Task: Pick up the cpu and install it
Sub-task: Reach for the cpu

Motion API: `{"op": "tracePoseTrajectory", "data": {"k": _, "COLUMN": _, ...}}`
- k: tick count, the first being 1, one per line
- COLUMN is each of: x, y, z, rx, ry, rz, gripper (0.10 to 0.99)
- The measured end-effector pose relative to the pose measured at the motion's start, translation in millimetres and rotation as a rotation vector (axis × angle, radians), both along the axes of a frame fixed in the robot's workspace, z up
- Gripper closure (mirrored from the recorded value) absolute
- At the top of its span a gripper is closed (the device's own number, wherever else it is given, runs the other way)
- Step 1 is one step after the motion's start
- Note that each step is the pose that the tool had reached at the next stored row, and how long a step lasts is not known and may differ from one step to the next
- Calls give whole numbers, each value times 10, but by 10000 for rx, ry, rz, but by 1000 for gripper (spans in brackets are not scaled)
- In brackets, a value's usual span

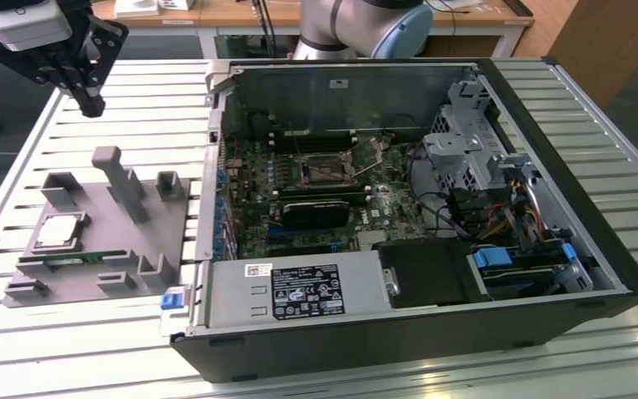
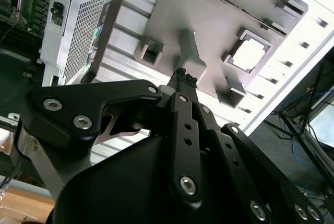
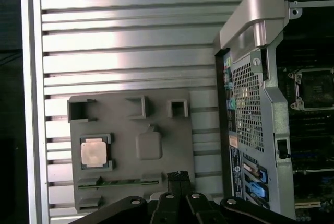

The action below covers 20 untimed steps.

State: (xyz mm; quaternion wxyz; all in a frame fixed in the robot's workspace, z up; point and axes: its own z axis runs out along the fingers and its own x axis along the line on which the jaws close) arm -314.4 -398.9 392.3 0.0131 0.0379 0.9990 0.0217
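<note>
Okay, my gripper [image 1: 90, 106] hangs pinched shut, empty, above the grey tray [image 1: 166, 226] at the exterior view's left; the cpu [image 1: 59, 231] there looks light, stiff, fragile, so I'd take its edges.

Cut off at the exterior view's top edge: arm [image 1: 26, 29] above the gripper [image 1: 92, 106]. Partly hidden in a tray [image 1: 175, 218] slot, exterior view: green memory stick [image 1: 70, 259]. Cropped at the frame edge in the first wrist view: computer case [image 3: 245, 93]. Too small to read: label [image 1: 308, 295] print.
</note>
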Motion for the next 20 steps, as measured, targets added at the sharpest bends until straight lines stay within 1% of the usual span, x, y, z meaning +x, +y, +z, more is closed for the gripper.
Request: {"op": "tracePoseTrajectory", "data": {"k": 20, "x": -129, "y": 0, "z": -1, "rx": 1, "ry": 0, "rz": 0, "gripper": 980}}
